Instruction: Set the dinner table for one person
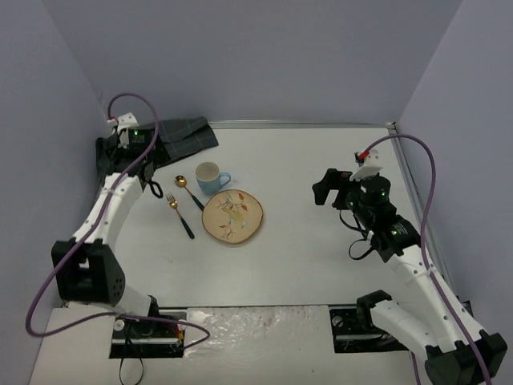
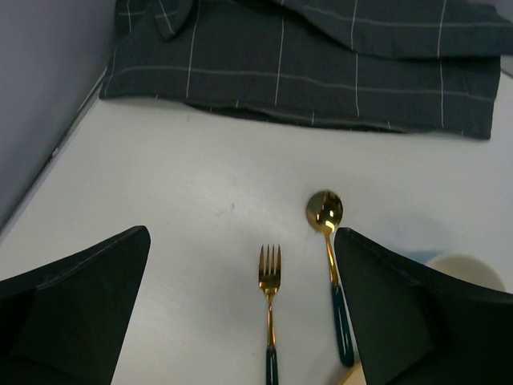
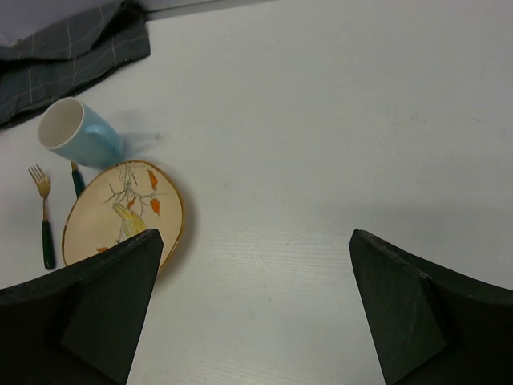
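Note:
On the white dinner table (image 1: 304, 241) lie a beige plate with a bird print (image 1: 232, 216), a light blue mug (image 1: 211, 177), a gold fork with a dark handle (image 1: 179, 215) and a matching spoon (image 1: 189, 192). My left gripper (image 1: 152, 187) hangs open above the fork (image 2: 270, 281) and spoon (image 2: 325, 212), holding nothing, its jaws (image 2: 242, 230) wide apart. My right gripper (image 1: 325, 189) is open over bare table to the right of the plate (image 3: 120, 208), its jaws (image 3: 256, 233) empty. The mug (image 3: 76, 132) stands upright behind the plate.
A dark grey checked cloth (image 1: 180, 136) lies crumpled at the back left corner, also seen in the left wrist view (image 2: 321, 64) beyond the cutlery. Purple walls close in on the left, back and right. A metal rim (image 1: 304, 124) runs along the table's far edge.

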Controlling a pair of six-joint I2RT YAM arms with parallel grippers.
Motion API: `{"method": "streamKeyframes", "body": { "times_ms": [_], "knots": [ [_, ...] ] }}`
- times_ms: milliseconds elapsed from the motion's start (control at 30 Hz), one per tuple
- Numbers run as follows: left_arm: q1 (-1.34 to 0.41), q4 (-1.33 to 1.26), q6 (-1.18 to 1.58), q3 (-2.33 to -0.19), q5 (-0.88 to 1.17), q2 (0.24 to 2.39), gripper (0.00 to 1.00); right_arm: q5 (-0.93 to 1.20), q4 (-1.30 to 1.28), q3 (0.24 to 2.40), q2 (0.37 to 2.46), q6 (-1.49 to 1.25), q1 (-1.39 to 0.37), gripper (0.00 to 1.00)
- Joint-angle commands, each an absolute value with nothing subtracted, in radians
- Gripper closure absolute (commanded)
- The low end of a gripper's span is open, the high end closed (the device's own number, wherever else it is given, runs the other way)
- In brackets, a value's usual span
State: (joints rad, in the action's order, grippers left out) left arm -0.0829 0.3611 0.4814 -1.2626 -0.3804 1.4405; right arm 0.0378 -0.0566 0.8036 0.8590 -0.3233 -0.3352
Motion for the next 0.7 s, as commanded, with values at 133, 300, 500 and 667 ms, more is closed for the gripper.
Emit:
{"method": "streamKeyframes", "body": {
  "times_ms": [133, 300, 500, 667],
  "knots": [
    [0.118, 0.271, 0.515, -1.567, -0.293, 1.805, 0.03, 0.14, 0.052, 0.84, 0.921, -0.254, -0.341, 0.0],
    [0.198, 0.248, 0.492, -1.703, -0.24, 1.992, 0.03, 0.176, 0.076, 0.82, 0.943, -0.243, -0.341, 0.0],
    [0.242, 0.171, 0.433, -1.764, -0.255, 2.086, 0.03, 0.211, 0.112, 0.796, 0.97, -0.257, -0.341, 0.0],
    [0.286, 0.17, 0.419, -1.826, -0.248, 2.166, 0.03, 0.215, 0.139, 0.777, 0.985, -0.267, -0.341, 0.0]
  ]
}}
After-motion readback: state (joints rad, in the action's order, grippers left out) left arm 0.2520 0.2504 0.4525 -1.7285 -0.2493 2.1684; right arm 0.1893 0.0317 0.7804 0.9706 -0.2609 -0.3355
